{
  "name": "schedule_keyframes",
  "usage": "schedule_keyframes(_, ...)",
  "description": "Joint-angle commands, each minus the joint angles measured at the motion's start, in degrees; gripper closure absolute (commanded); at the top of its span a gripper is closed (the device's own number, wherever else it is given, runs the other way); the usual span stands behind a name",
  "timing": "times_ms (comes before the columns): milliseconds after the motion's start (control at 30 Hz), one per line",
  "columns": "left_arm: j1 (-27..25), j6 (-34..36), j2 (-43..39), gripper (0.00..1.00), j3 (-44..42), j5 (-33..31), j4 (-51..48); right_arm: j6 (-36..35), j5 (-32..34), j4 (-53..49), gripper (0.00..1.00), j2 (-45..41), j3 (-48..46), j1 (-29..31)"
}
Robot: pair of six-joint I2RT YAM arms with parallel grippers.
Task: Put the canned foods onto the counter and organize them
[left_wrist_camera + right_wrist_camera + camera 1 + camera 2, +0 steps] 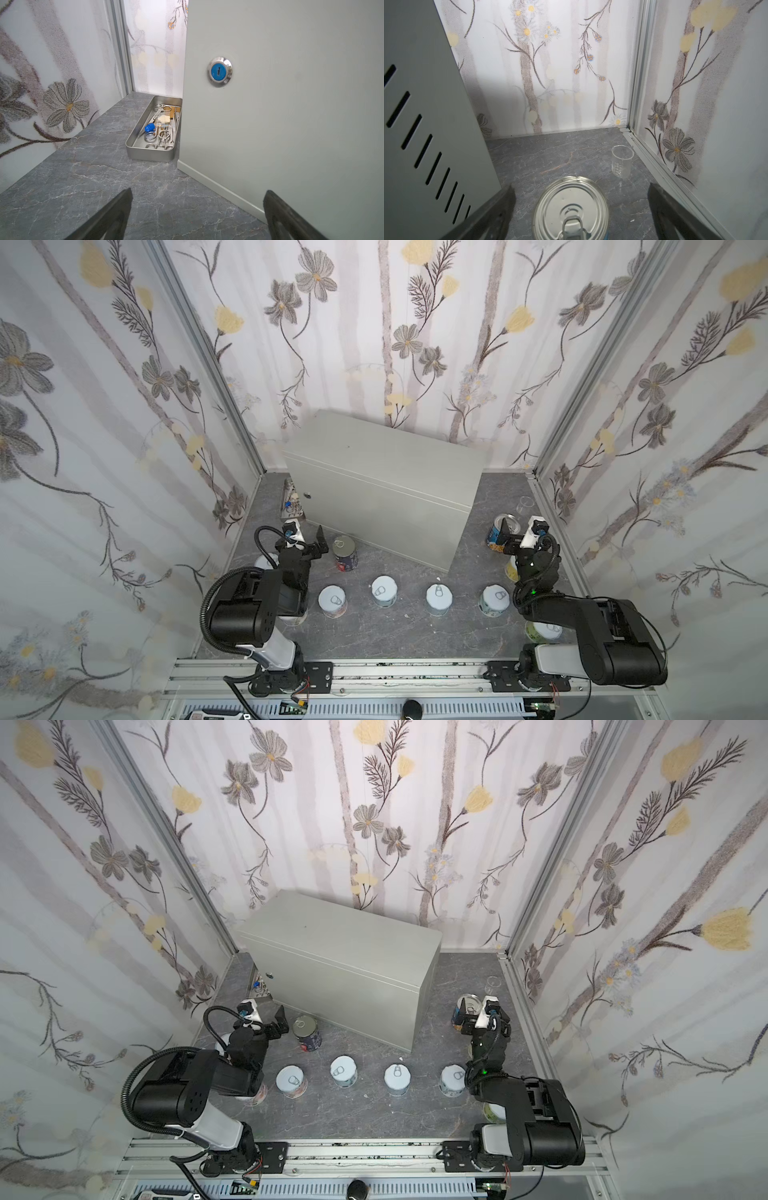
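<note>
Left gripper [198, 190] and right gripper [581, 188], jaws apart, clamping nothing
Blue-labelled can [571, 207], ribbed steel lid, within right gripper's span at metal cabinet's [386, 456] 4 o'clock; navy can [345, 553] at 7; short pull-tab cans [384, 591] at 6; instrument tray [145, 153] at 9; glass beaker [622, 164] at 3.

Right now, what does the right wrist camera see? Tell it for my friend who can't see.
A silver can with a pull-tab lid is framed by the open right hand. Beyond it a clear beaker stands on the dark marbled floor, with the slotted grey cabinet alongside and flowery walls behind.
</note>
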Motion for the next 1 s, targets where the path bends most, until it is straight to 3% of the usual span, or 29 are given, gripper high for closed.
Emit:
schedule_keyframes(0, 0.06, 0.27, -0.21, 0.0, 0.3, 0.04, 0.69, -0.39, -0.69, 0.1, 0.0, -0.17, 0.17, 0.08)
schedule_keyframes(967, 0.5, 0.08, -0.12, 0.0, 0.53, 0.61, 0.51, -0.15, -0.9, -0.19, 0.0, -0.08, 0.35, -0.18)
